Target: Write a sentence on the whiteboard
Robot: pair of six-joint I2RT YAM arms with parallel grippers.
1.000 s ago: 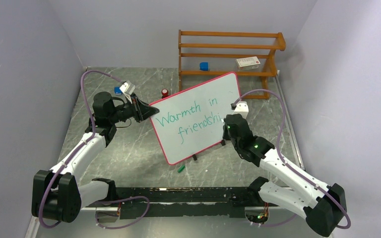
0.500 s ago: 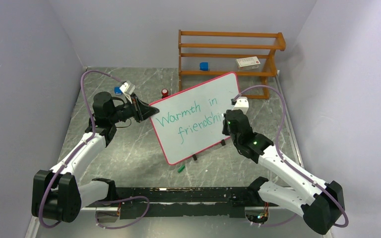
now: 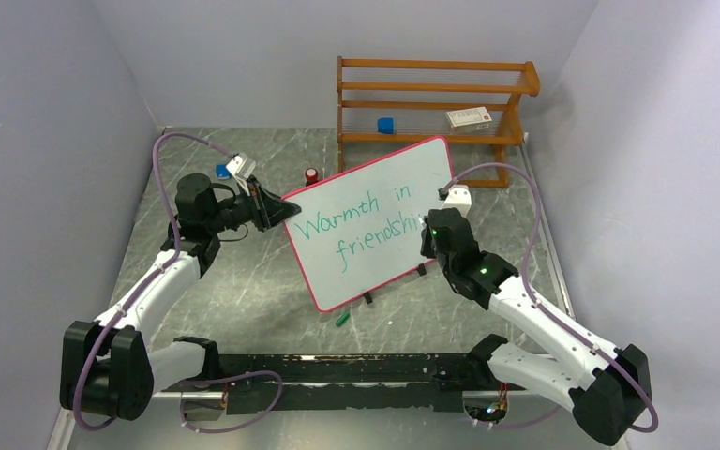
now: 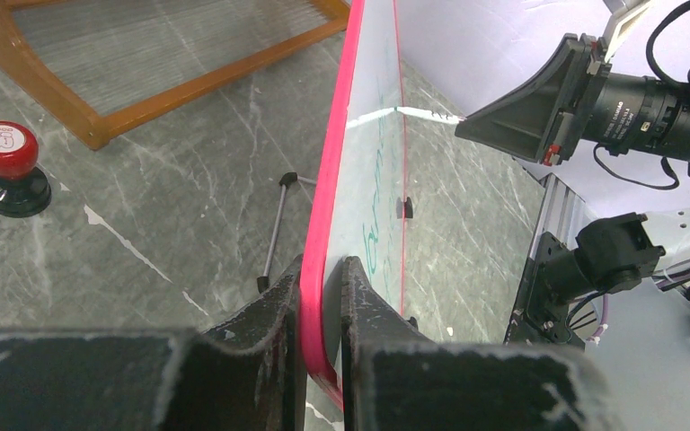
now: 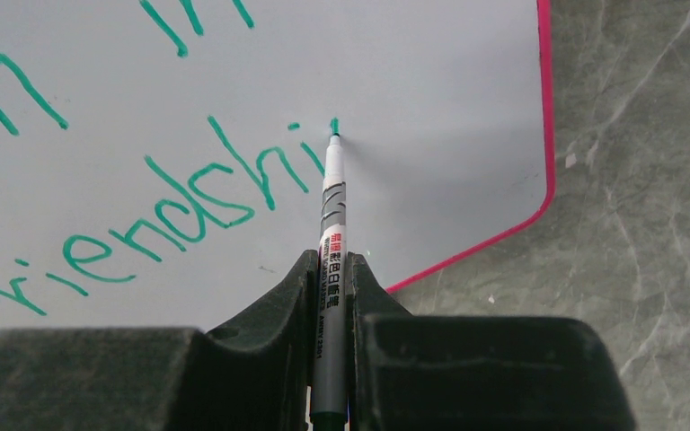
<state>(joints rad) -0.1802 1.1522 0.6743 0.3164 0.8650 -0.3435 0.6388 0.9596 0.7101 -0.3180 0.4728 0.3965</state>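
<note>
Writing in green, "Warmth in" above "friendshi", sits on the whiteboard (image 3: 375,220), which stands tilted on small black feet about mid-table (image 3: 244,281), just in front of a wooden rack (image 3: 431,89). Board face points toward the arm bases, its pink frame turned so the left corner is nearer than the right one. Left gripper (image 3: 281,211) is at the board's left edge; in the left wrist view both black fingers (image 4: 274,310) are pressed against the pink frame, one on each side, clamped on it. Right gripper (image 3: 428,230) is at the right end of the lower line of writing, fingers closed tight around a grey marker (image 5: 331,224) that sticks out forward between them. In the right wrist view the marker tip touches the white surface just right of the last "i", a small green mark at the tip. Board's lower right rounded corner shows beside it, grey marbled tabletop beyond. Small green piece (image 3: 342,319) lies on the table just below the board's near edge, apart from it; cannot tell what it is. Red stamp (image 3: 311,175) with a black base stands behind the board's left corner. Blue block (image 3: 386,125) and white box (image 3: 469,118) sit on the rack's shelf, well apart.
</note>
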